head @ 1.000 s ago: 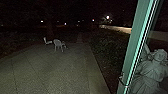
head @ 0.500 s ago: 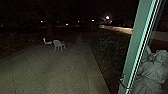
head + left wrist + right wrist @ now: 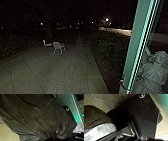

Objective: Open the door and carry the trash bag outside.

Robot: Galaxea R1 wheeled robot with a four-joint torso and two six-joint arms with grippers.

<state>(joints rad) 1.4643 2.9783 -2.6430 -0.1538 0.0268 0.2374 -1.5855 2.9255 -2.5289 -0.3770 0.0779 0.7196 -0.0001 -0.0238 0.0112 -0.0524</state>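
The trash bag (image 3: 37, 119) hangs beside the robot's dark plate (image 3: 144, 116); its thin, creased film could snag on that plate's edge and tear, or drag under the base in a sharp turn. I cannot tell whether either pair of jaws is wide, narrow or closed on the bag, so a slipping grip is another risk. Farther right, passing too near the green door frame (image 3: 132, 50) could catch the bag. The paving (image 3: 50, 72) offers open room from its left edge, two pale chairs (image 3: 57, 46) toward its far end; shrubs (image 3: 107, 52) line its right edge, a statue (image 3: 156, 71) just past the frame.
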